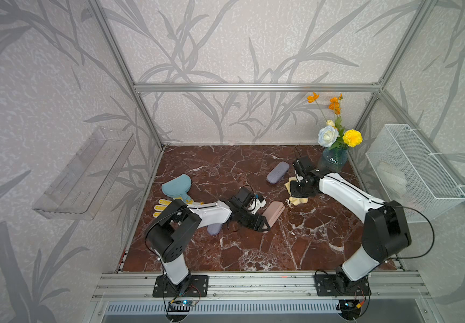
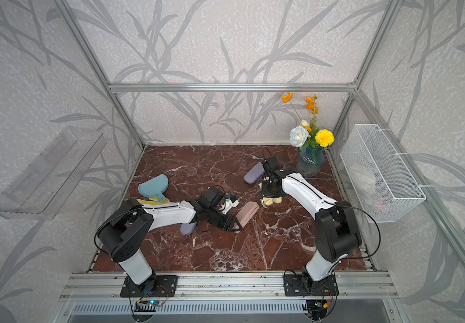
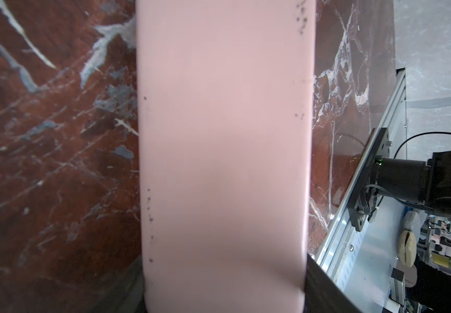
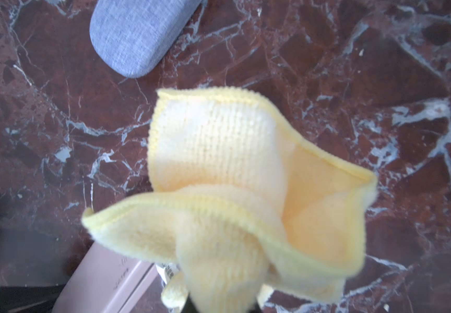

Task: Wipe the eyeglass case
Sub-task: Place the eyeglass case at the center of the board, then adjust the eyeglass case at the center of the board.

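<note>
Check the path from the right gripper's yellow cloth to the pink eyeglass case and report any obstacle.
Nothing visible blocks it: only bare marble tabletop lies between the yellow cloth and the pink eyeglass case. The grey case sits off to the far side.

- left arm (image 1: 206,214) stretched low toward centre; left gripper (image 1: 266,221) clamped on pink case (image 1: 274,213)
- right arm (image 1: 346,193) reaching far, wrist bent down; right gripper (image 1: 295,194) pinched on yellow cloth (image 4: 232,168)

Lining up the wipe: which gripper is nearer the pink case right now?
Left. The left gripper is clamped on the near end of the pink case. The right gripper, holding the yellow cloth, hangs apart from it, beyond its far end toward the vase.
</note>
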Robot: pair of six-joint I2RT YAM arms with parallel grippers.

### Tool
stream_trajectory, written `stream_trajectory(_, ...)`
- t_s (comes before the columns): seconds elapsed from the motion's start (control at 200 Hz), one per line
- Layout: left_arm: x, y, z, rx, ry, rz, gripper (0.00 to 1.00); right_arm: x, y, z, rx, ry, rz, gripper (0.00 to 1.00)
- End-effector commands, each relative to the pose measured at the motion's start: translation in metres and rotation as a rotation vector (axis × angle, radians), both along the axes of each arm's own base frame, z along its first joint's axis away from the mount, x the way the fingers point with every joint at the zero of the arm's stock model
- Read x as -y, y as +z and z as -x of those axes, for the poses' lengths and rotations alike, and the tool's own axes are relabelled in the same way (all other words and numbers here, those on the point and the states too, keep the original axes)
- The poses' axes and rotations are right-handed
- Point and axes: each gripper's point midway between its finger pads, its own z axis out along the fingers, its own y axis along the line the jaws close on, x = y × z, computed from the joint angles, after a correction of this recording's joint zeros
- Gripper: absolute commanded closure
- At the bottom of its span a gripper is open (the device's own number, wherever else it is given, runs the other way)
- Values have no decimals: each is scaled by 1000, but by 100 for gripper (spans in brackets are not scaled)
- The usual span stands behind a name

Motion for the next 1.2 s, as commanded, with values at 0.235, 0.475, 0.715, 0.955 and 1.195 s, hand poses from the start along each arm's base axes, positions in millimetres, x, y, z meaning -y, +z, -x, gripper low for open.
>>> stream_trajectory(0.235,-9,-34,24,-64,-16,-362,30,-5,-41,41,-213,-92,-71,100)
stream_trajectory(0.475,11,-19,20,-48,-23,-264,11,-27,-59,11,-225,-87,-117,100)
stream_trajectory(0.715,13,13,15,17,-18,-190,10,-65,-60,-12,-211,-21,-165,100)
stream_trajectory(0.955,-60,48,-18,318,21,-469,5,-141,-49,-11,-214,175,-208,100)
stream_trajectory(1.195,-95,62,-50,397,225,-450,0,-153,-11,5,-193,314,-200,100)
